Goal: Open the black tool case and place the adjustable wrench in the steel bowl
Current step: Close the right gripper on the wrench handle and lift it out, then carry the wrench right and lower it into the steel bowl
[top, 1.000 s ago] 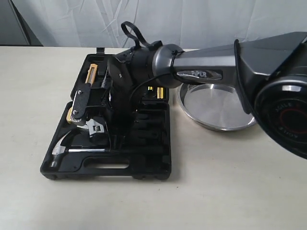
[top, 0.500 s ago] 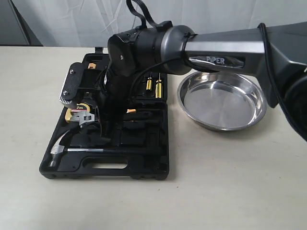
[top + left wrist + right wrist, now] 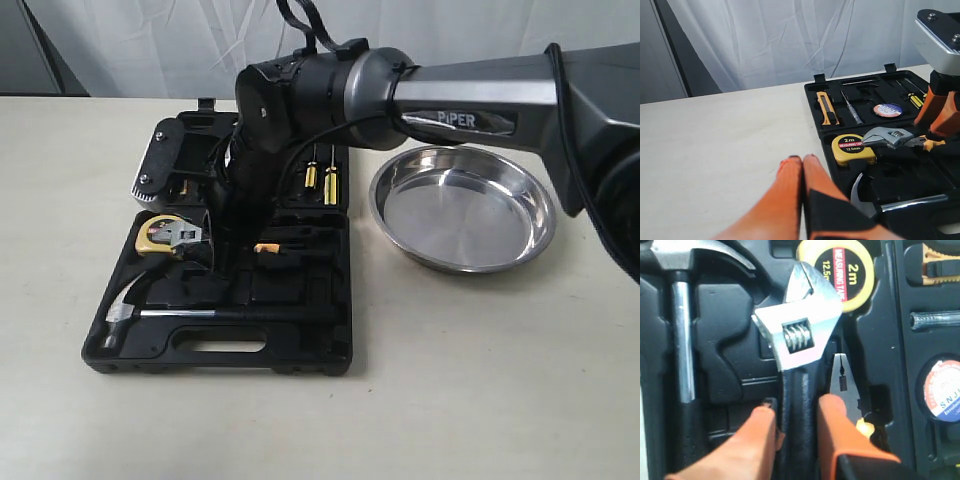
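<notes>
The right gripper [image 3: 797,410] is clamped on the black handle of the small silver-headed adjustable wrench [image 3: 797,340], not far below its head, a little above the open black moulded-plastic tool case [image 3: 310,330]. The left gripper [image 3: 802,162] is pressed together beside the case. I judge the wrench stiff, head-heavy, smooth; this hold near the head looks right

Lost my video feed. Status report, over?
Right gripper shut on adjustable wrench handle, head at tape measure. Left gripper shut, empty, beside black tool case. Steel bowl empty. Pliers close beside the grip.
</notes>
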Tool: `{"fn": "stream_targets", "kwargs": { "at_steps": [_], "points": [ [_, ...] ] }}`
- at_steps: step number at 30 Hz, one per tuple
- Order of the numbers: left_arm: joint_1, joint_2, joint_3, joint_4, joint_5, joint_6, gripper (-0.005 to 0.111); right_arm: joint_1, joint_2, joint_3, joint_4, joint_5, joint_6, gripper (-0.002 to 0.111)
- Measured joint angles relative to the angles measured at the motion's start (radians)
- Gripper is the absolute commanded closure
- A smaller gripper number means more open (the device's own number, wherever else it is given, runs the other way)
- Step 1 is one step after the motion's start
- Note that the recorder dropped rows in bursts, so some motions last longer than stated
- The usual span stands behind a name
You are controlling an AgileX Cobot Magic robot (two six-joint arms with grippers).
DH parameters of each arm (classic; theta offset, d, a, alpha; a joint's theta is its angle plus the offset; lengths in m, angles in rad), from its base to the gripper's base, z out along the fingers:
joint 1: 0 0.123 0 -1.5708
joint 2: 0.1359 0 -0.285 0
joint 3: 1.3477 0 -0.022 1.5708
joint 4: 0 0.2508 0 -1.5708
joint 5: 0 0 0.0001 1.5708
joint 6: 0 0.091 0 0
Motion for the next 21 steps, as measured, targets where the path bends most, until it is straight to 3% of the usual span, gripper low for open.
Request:
{"fn": "stream_targets", "kwargs": {
  "at_steps": [10, 17, 21],
  "points": [
    [0.0, 0.0, 0.0, 0.0, 0.0, 0.0, 0.106, -0.075, 0.0, 0.0, -0.095, 0.0, 0.092, 0.108],
    [0.0, 0.0, 0.0, 0.0, 0.0, 0.0, 0.106, -0.241, 0.0, 0.0, -0.111, 0.019, 0.149, 0.108],
    [0.0, 0.0, 0.0, 0.0, 0.0, 0.0, 0.106, -0.403, -0.001, 0.0, -0.099, 0.08, 0.172, 0.108]
  ]
}}
